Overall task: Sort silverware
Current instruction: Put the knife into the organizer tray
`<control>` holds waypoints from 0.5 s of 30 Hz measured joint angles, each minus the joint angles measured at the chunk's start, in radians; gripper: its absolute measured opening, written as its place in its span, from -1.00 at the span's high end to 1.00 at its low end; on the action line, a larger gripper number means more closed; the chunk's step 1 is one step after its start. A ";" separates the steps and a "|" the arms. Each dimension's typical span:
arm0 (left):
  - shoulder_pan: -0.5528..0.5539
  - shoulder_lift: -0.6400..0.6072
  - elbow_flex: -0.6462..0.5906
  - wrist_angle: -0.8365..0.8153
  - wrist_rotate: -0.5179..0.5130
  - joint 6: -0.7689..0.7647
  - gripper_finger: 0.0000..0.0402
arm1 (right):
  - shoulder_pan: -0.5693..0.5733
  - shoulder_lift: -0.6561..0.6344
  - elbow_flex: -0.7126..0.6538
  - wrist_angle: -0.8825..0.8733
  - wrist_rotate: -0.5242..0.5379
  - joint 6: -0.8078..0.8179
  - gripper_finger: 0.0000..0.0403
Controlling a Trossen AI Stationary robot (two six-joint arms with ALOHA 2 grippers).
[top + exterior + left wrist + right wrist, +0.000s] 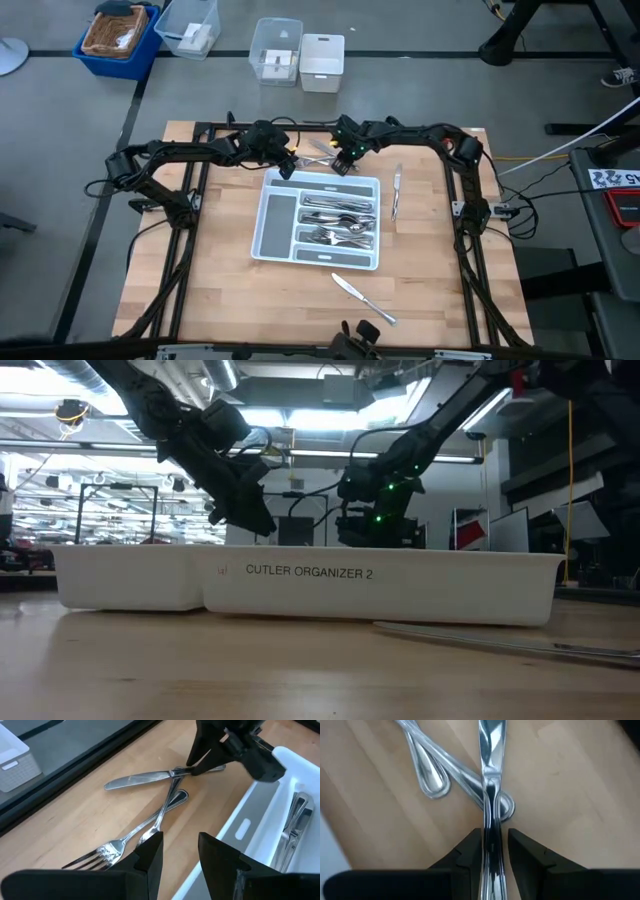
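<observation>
Knife handle between right gripper jaws, crossing forks

Free passage: bare counter left of the white tray. Obstacles: both claws crowd the tray's far edge over crossed silverware; single knives lie right of and before the tray.
</observation>
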 joint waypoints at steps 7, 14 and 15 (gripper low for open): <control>0.000 0.000 0.000 0.000 0.000 0.000 0.43 | 0.001 0.040 0.005 0.005 -0.007 0.000 0.52; 0.000 0.000 0.000 0.000 0.000 0.000 0.43 | 0.000 0.043 0.004 0.006 0.000 -0.003 0.68; 0.000 0.000 0.000 0.000 0.000 0.000 0.43 | 0.000 0.043 0.004 0.006 -0.001 -0.004 0.72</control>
